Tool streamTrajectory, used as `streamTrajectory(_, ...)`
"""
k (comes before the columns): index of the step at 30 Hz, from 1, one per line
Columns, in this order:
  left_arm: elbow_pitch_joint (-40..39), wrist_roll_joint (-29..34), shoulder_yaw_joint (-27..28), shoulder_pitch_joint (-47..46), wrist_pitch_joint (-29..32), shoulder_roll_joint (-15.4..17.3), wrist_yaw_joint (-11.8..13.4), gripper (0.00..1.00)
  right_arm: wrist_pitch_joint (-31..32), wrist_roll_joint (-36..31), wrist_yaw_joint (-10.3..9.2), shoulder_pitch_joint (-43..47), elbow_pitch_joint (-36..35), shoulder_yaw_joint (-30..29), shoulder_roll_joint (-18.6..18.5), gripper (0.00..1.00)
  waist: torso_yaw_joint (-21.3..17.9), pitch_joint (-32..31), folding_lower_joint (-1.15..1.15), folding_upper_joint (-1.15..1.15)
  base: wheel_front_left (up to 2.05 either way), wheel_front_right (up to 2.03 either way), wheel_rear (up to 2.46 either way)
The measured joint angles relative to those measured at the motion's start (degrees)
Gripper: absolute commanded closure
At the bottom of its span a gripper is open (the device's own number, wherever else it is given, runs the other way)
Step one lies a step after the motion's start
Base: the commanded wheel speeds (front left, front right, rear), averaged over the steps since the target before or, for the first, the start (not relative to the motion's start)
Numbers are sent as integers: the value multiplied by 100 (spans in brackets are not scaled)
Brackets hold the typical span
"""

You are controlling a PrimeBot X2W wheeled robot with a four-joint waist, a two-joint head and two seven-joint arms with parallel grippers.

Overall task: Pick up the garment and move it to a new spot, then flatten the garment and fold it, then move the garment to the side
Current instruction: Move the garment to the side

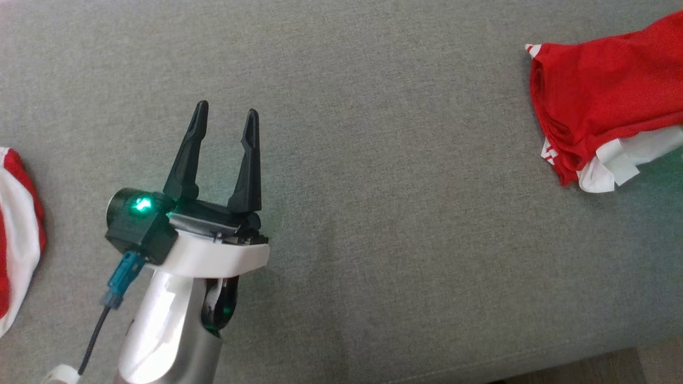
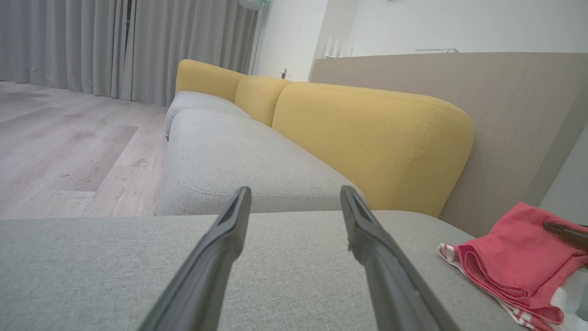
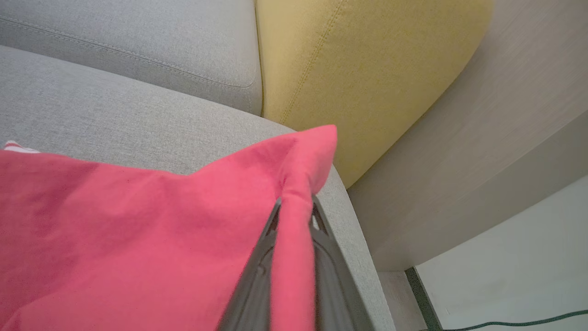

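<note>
Left claw (image 1: 227,109) wide open, empty, hovers over grey sofa seat (image 1: 384,176). Right claw (image 3: 296,204) pinched shut on fold of red garment (image 1: 603,96). Garment bunched in folds, white trim showing, lies on seat well right of left claw. Pinched corner rises between right claw's fingers, near seat's end. Yellow backrest (image 2: 367,138) ahead of both claws. Second red-and-white cloth (image 1: 16,250) on seat, left of left claw.
</note>
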Motion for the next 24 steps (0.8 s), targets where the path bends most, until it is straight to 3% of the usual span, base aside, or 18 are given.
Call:
streamTrajectory(1, 3, 4, 2, 0, 0, 0, -1, 0, -1, -3, 0, 0, 22, -19, 3, 100, 9, -14, 0, 0, 0, 0, 0)
streamTrajectory(2, 7, 4, 4, 1, 0, 0, -1, 0, -7, -4, 0, 0, 45, -40, 3, 59, 17, -30, 0, 0, 0, 0, 0)
streamTrajectory(3, 10, 4, 5, 1, 0, 0, -1, 0, -8, -15, -1, 0, 67, -69, 5, 0, 24, -49, 0, 0, 0, 0, 0)
streamTrajectory(15, 43, -77, 111, 183, 0, -1, 0, 0, -235, -51, 0, 8, -47, -258, 266, 0, -2, -496, -1, 0, 0, 0, 0)
streamTrajectory(24, -49, -163, 328, 554, 0, -1, 60, 0, -338, 428, -1, 424, -1135, -290, 958, 0, 5, -1055, -2, 0, 0, 0, 0)
